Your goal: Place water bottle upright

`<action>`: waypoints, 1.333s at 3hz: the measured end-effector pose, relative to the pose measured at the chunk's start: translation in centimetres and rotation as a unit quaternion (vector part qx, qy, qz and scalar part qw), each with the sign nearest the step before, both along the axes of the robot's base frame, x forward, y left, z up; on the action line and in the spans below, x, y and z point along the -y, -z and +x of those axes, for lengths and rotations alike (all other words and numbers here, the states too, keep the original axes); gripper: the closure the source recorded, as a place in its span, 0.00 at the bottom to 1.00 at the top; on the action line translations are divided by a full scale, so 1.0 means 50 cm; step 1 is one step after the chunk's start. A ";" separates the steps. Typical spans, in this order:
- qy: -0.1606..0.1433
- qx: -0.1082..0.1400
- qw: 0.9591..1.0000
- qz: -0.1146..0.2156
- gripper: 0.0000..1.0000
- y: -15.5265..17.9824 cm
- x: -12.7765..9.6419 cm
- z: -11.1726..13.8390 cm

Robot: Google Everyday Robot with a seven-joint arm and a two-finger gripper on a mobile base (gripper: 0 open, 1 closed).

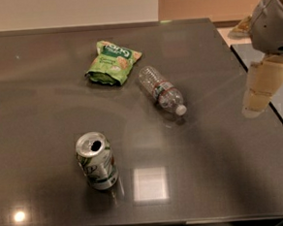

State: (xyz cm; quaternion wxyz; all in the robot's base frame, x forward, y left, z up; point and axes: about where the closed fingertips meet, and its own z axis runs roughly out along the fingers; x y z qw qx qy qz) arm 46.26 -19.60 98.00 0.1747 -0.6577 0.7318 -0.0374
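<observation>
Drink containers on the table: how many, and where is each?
2. The bottle lies on its side near the centre; the can stands front left. The gripper hangs at the right, touching neither.

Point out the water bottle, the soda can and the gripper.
water bottle [162, 88]: camera view, label band at its middle.
soda can [99, 167]: camera view, side below the rim.
gripper [254, 108]: camera view, right edge, its lower tip.

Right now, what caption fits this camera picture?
Water bottle lies on its side; the claw hangs at the picture's right.

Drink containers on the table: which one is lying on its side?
The water bottle, lying flat, left of the gripper at the right; the green-and-silver can stands upright.
</observation>
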 end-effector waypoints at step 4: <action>-0.331 0.056 0.940 -0.057 0.00 0.019 -0.131 0.212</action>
